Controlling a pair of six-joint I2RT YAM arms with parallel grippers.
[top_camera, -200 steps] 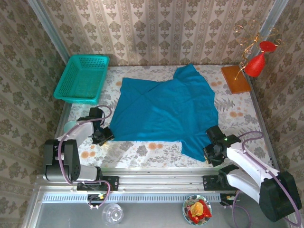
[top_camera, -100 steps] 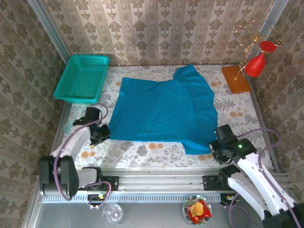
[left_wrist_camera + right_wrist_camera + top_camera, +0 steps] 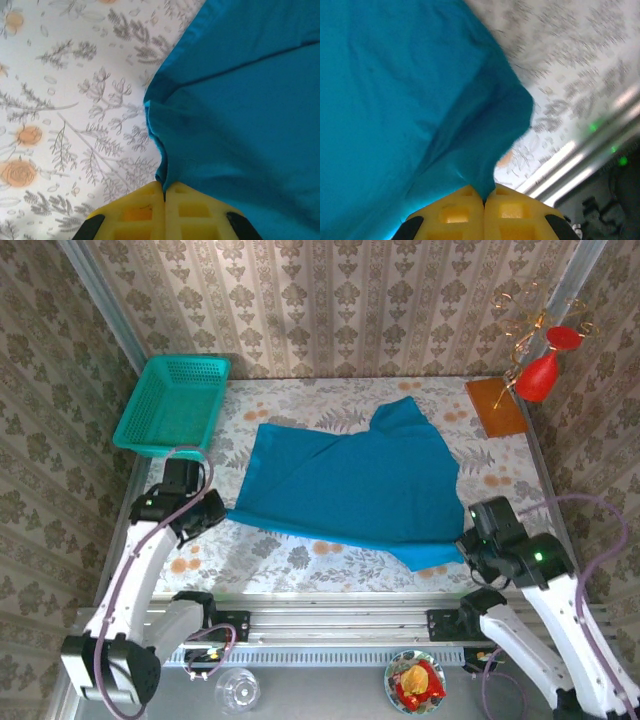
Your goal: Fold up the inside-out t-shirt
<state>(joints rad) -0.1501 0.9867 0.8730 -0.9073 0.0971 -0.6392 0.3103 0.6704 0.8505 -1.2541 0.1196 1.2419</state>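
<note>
Both arms have a corner each now. The left end effector [image 3: 164, 186] is clamped tight on the near-left corner of the blue-teal t-shirt [image 3: 350, 485]. Its wrist camera shows the yellow fingers pressed together with the cloth edge bunched and rising out of the seam between them. The right end effector [image 3: 484, 189] does the same at the near-right corner, its fingers closed on a peak of fabric that drapes away from it.

The t-shirt lies spread over the middle of the floral surface [image 3: 300, 560], its far edge and one sleeve flat and its near side edge drawn up toward the two grips. The teal mesh basket [image 3: 172, 405] sits well apart at the far-left corner, out of the way. Pinching a hem corner and the near sleeve at once looks like the setup for a fold. Held that way, the near edge can travel level and taut instead of dragging or twisting.

Compared with a second ago, the left fingers have gone from partly apart to fully closed, and the right ones have finished closing. Both arms have lifted off the surface, and the right one has swung outward. The t-shirt's near edge has come up with them, and its far-left edge has slid nearer.
</note>
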